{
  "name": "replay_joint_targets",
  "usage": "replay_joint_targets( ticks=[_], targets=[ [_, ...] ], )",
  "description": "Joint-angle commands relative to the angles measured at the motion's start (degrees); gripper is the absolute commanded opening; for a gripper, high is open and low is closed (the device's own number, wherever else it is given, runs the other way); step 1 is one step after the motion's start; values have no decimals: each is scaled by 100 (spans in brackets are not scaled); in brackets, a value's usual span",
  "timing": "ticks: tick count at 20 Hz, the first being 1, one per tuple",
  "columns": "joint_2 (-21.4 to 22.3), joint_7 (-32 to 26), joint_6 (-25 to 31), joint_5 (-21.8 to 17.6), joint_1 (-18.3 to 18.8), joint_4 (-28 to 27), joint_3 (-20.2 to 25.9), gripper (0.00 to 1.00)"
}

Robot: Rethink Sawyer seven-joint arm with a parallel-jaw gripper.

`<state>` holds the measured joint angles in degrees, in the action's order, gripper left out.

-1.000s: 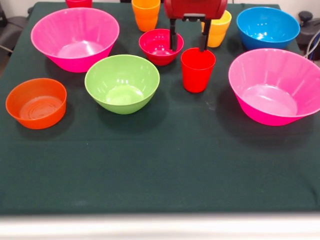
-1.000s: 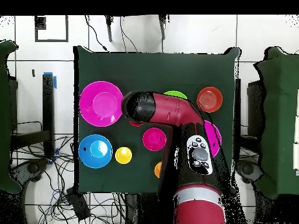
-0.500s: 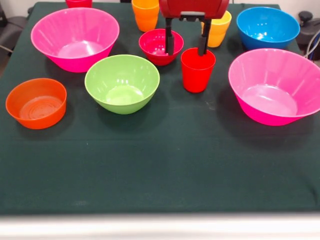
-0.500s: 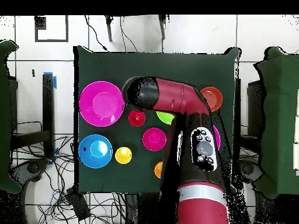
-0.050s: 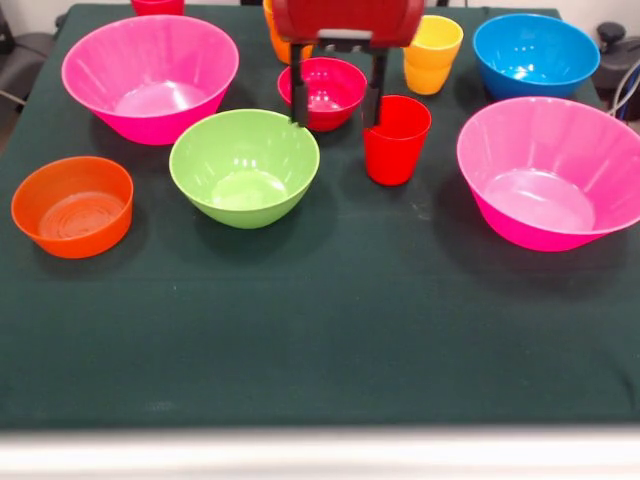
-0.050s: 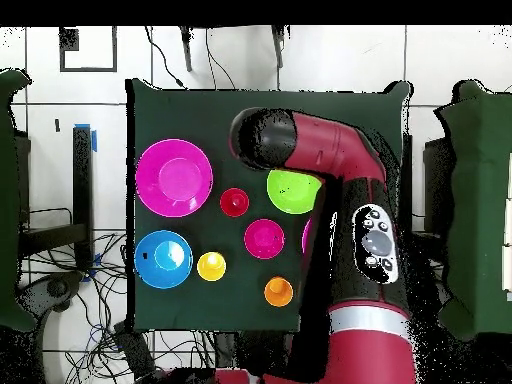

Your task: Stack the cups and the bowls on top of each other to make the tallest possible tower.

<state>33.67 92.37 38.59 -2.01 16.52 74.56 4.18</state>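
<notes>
Gripper [image 5: 335, 100] hung wide open and empty at upper centre, fingers high above the table in front of the small crimson bowl [image 5: 322, 92]. Red cup [image 5: 395, 139] stood just right; lime-green bowl [image 5: 244, 166] lower left.

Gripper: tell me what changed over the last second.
The gripper, open and empty, slid leftward in the front view, from over the red cup to above bare table in front of the cups and bowls. Nothing was grasped or released. All cups and bowls, including the lime-green bowl, stayed put.
</notes>
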Motion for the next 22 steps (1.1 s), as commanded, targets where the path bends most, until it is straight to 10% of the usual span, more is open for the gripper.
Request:
replay_joint_targets(
  ticks=[1,22],
  targets=[
    [-431,-1410,609,-673,339,-386,679,100],
    [-1025,-761,221,-943,793,-396,1198,100]
  ],
)
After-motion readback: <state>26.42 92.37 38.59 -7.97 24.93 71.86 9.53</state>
